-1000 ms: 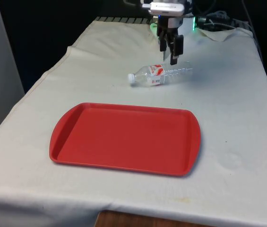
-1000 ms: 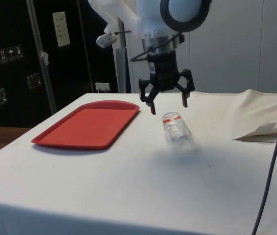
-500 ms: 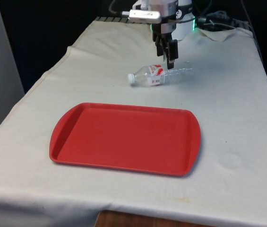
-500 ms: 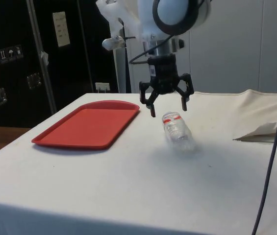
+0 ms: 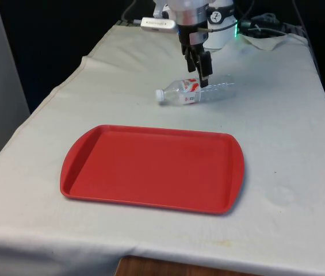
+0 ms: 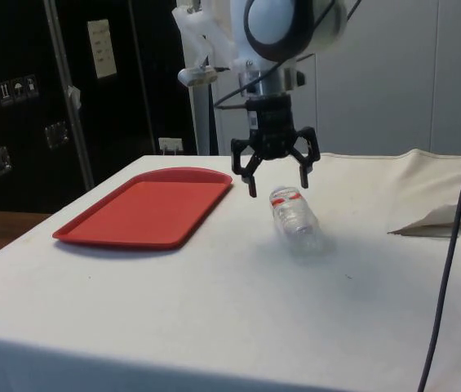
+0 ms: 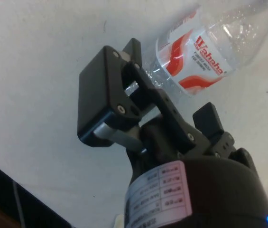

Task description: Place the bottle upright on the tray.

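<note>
frontally, the pincer (image 5: 203, 72) hangs released just above the lying bottle (image 5: 192, 93), the red tray (image 5: 150, 168) well nearer the camera on the tabletop (image 5: 283, 149); sideways, its spread fingers straddle the bottle's labelled end; wrist-on, the label sits just beyond them.

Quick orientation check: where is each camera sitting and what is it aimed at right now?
Front view: looks across the red tray at the lying bottle; the arm and open claw show above it.
Side view: from the table's flank, tray before dark cabinets, claw over bottle.
Wrist view: down past the claw onto the bottle's label.
All share claw and bottle.
</note>
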Tool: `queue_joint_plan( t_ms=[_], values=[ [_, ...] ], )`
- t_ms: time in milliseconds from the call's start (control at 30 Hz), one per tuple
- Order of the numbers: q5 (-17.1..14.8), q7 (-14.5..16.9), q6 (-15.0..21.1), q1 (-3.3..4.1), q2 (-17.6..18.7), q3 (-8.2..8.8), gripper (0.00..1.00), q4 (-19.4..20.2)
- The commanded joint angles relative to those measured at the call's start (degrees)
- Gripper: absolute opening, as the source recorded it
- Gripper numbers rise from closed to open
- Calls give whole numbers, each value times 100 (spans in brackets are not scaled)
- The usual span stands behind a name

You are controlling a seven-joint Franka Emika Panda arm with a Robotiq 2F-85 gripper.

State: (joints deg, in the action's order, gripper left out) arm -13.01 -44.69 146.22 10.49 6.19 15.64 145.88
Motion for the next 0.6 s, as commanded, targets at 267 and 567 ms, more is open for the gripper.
queue_joint_plan(
  t_ms=[267, 567],
  values=[
    [-132, 138, -350, -34, 258, 74, 100, -355],
    [-229, 281, -642, -63, 372, 143, 100, -498]
  ],
)
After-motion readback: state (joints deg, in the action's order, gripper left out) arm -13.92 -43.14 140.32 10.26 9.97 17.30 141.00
